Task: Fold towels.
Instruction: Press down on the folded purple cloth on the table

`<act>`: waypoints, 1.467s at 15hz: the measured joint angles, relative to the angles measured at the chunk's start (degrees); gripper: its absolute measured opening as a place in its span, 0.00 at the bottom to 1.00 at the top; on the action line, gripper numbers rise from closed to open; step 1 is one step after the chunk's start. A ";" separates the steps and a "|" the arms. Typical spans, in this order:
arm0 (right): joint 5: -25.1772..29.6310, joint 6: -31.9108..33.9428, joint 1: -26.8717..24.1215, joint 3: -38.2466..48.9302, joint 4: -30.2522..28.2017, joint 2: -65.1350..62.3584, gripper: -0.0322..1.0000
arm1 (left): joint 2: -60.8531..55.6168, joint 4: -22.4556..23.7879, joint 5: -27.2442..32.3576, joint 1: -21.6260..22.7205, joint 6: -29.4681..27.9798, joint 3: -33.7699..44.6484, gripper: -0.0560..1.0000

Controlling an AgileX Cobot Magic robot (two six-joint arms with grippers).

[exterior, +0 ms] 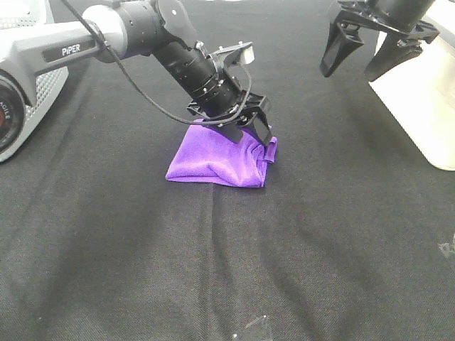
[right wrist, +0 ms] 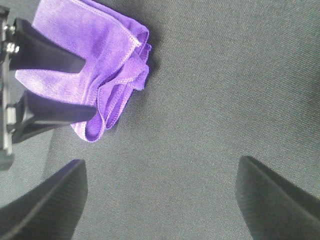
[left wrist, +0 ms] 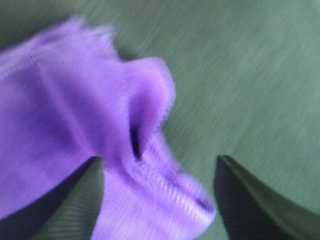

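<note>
Plainly, the bright purple microfibre cloth with stitched edges (exterior: 213,167) is light, limp and a little grippy. It will drape and slump rather than keep a crease, and loose layers are likely to slide apart if only one is caught. It lies near the middle of the black fabric-covered tabletop (exterior: 320,249), doubled into a thick, slightly rumpled packet, with its stitched hems bunched and curling at one end. In my judgement the best hold is at that stacked hem end or at a corner, pinching all layers together close to the tabletop, since the flat middle offers nothing to bite.

The left tool (exterior: 249,135) hovers above the cloth's bunched end, on the side nearer the right arm. Its jaws are spread fairly wide with the curled hems below them, and the fingers are still a little above the fabric and are not clamped on it. The right tool (exterior: 350,71) hangs well apart, above the tabletop, jaws wide and holding nothing.
</note>
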 joint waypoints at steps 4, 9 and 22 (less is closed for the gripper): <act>0.00 0.00 0.00 0.00 0.00 -0.11 0.79 | -0.40 1.09 0.17 0.17 0.00 -2.75 0.64; 0.00 -4.47 0.11 0.00 6.59 -0.11 0.79 | -0.92 12.72 9.45 6.70 -6.02 -12.38 0.64; -17.53 -32.03 11.97 0.00 10.26 17.36 0.76 | -6.30 19.54 9.97 16.79 -13.29 -12.66 0.64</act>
